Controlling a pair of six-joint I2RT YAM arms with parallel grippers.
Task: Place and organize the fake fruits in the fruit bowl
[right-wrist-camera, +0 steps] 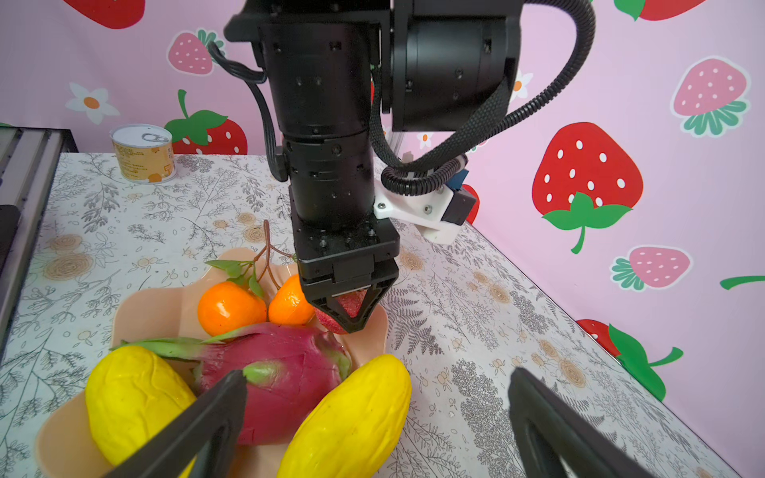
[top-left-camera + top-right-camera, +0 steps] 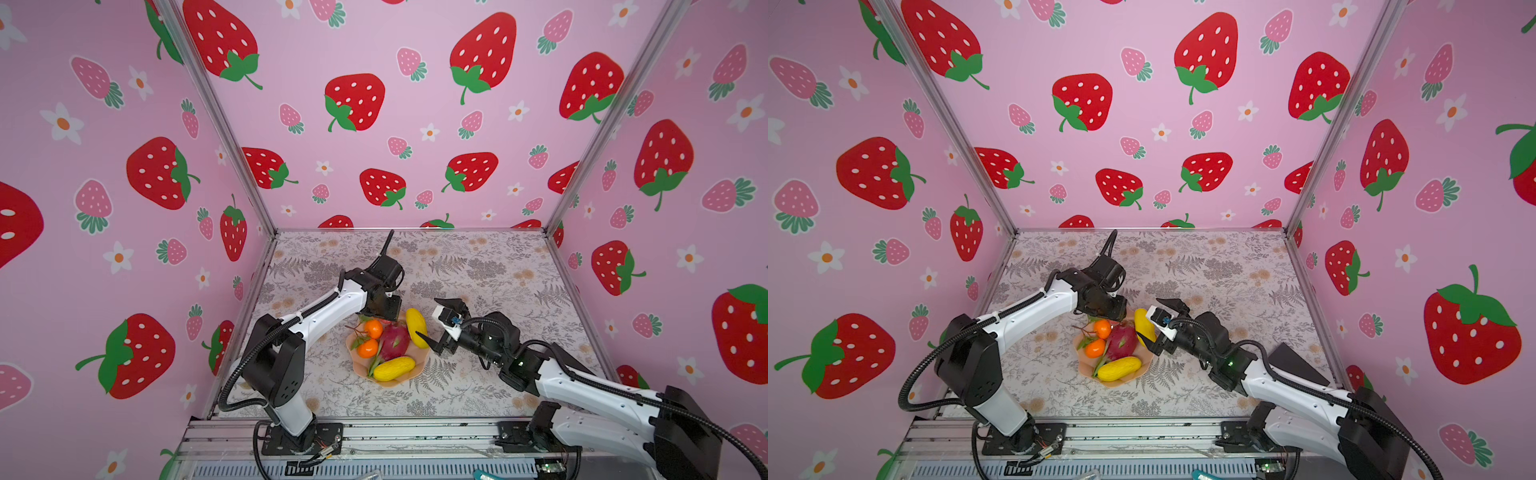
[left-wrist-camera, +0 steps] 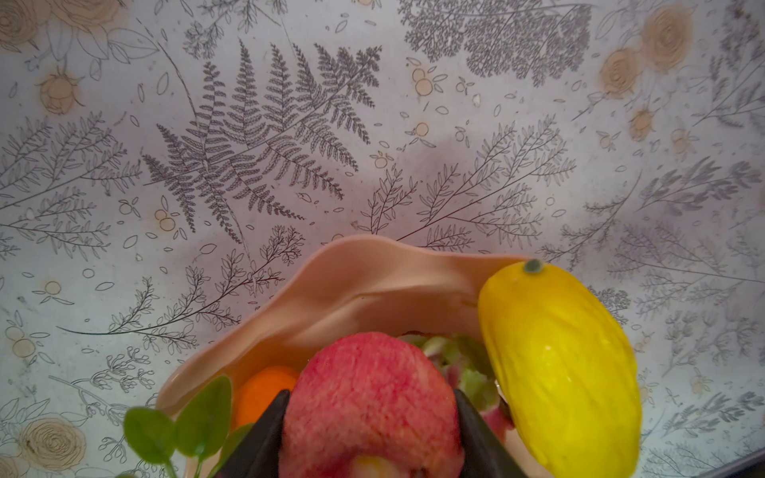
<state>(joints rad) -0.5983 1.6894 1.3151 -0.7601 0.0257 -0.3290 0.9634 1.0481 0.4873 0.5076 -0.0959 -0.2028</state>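
The left arm (image 2: 328, 309) reached over the worktop (image 2: 498, 266), wrist bent down at the far rim of the fruit bowl (image 2: 360, 365), its jaws pinching the small red-pink fruit (image 1: 351, 304) beside the oranges (image 2: 370, 338). The right arm (image 2: 582, 386) lay low, stretched toward the bowl, jaws spread wide around one yellow fruit (image 2: 415, 326) on the rim. The dragon fruit (image 2: 394, 340) and other yellow fruit (image 2: 394, 368) lay inside.

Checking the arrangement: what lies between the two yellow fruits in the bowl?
The magenta dragon fruit lies between them, clearest in the right wrist view.
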